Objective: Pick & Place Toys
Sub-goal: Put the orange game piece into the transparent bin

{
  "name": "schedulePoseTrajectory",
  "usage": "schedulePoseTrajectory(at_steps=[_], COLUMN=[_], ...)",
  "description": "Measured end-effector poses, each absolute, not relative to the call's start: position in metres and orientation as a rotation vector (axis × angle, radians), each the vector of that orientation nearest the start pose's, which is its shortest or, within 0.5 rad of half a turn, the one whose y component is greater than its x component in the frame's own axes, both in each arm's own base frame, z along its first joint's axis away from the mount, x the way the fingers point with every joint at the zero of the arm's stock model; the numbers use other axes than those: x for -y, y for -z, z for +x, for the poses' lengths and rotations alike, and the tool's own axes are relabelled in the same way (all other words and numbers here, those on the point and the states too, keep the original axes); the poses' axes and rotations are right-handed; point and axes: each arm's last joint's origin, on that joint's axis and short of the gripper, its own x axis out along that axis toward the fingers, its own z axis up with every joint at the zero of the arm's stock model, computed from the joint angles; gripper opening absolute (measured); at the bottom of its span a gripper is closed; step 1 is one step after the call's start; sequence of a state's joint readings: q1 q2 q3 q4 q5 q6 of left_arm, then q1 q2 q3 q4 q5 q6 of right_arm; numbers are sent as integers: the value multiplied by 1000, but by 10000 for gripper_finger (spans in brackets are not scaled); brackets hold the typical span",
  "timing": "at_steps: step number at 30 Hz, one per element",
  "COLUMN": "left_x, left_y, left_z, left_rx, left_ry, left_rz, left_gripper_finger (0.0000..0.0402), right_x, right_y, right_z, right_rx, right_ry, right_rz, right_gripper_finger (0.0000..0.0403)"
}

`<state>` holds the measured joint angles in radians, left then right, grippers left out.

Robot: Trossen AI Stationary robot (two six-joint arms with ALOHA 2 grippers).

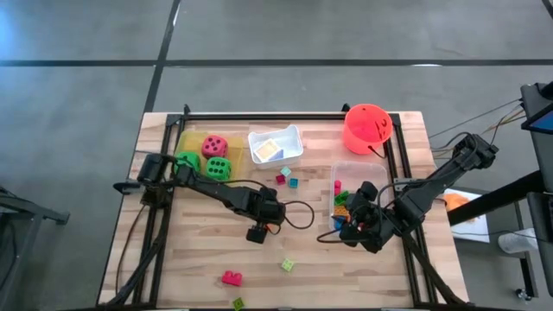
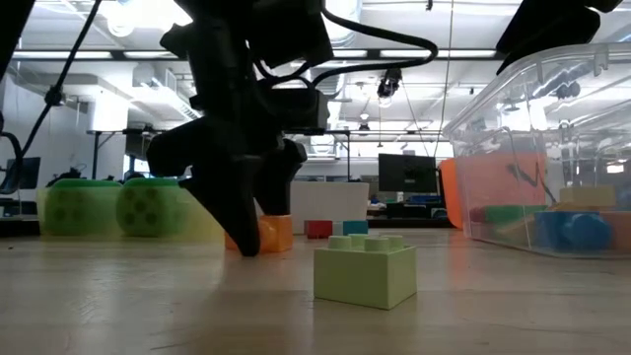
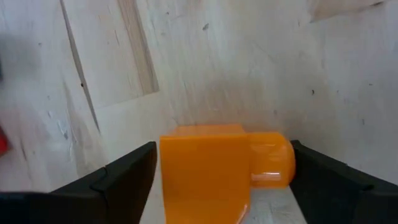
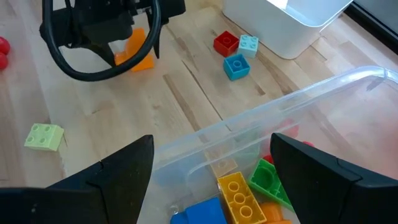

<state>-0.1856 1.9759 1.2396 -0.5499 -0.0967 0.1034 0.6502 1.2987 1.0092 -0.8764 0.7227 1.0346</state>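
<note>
Planks of pale wood table; both jaws spread; office room behind.

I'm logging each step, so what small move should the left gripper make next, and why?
Probably close. The left gripper sits low on the table with its fingers on either side of the orange brick, and gaps still show at both sides. The right gripper hovers open over the clear tray.
</note>
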Motion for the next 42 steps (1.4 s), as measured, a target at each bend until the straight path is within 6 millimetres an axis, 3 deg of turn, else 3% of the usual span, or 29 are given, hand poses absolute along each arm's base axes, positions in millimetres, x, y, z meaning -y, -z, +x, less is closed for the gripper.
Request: schedulePoseTrajectory(at_steps=[6, 16, 23, 29, 32, 36, 42], left_x=[66, 66, 65, 64, 63, 58, 55], left_y=[-133, -143, -182, -230, -254, -284, -309], left_z=[367, 362, 359, 350, 343, 338, 343], left_rx=[-1273, -1295, -1201, -1033, -931, -776, -631], left_ry=[145, 167, 152, 144, 134, 96, 347], left_rz=[272, 229, 203, 174, 136, -66, -386], left_gripper_finger=[249, 245, 245, 245, 245, 245, 245], right_x=[-128, -128, -131, -134, -135, -139, -151], right_y=[-263, -263, -265, -269, -270, -275, -287], right_z=[200, 201, 204, 209, 211, 216, 235], right_rx=[-737, -726, -686, -651, -645, -620, -489], right_ry=[488, 485, 469, 425, 382, 287, 114], right_rz=[221, 228, 258, 221, 136, -23, -423], right_gripper_finger=[317, 317, 317, 317, 317, 317, 317])
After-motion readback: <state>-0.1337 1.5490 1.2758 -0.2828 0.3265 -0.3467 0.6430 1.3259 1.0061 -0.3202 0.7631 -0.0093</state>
